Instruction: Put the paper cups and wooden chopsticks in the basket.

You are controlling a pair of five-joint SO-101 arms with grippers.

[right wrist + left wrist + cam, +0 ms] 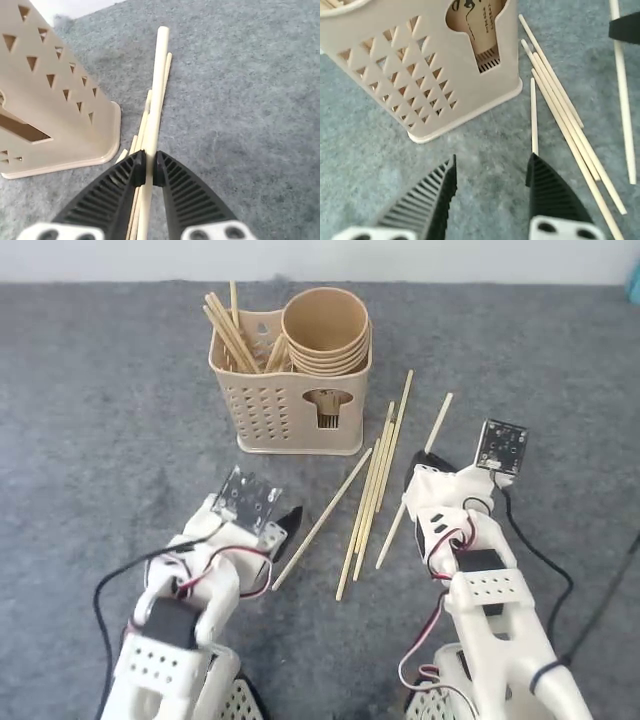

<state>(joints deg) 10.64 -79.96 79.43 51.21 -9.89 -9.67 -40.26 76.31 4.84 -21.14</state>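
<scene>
On fuzzy carpet (100, 390), slender wooden chopsticks (371, 495).

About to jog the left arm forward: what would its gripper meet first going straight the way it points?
Most likely the basket, its lower wall straight ahead of the open left gripper. One chopstick ends just off one finger and might be brushed. Depth is unclear.

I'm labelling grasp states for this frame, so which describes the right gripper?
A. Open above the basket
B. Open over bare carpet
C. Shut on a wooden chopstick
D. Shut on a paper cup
C: in the right wrist view the right gripper has its jaws pressed against both sides of a wooden chopstick that runs out between them, near the basket.
</scene>
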